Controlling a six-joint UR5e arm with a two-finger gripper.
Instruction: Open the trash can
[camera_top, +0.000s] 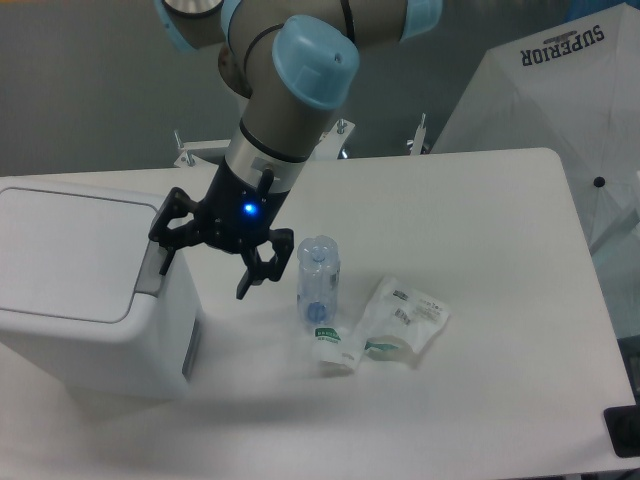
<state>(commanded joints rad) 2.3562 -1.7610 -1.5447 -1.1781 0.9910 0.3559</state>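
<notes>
Gripper (206, 258) is spread wide with nothing in it, one finger right over the grey push tab (152, 268) of the white trash can (85, 290), though we can't tell if it's touching. We see the bin at the table's (480, 230) left edge with its lid flat and shut. Near the other finger stands a clear plastic bottle (319, 278), its green label too small to read (same for the crumpled packet (402, 320) beside it). We can read "SUPERIOR" on the white umbrella (555, 85) at top right.
</notes>
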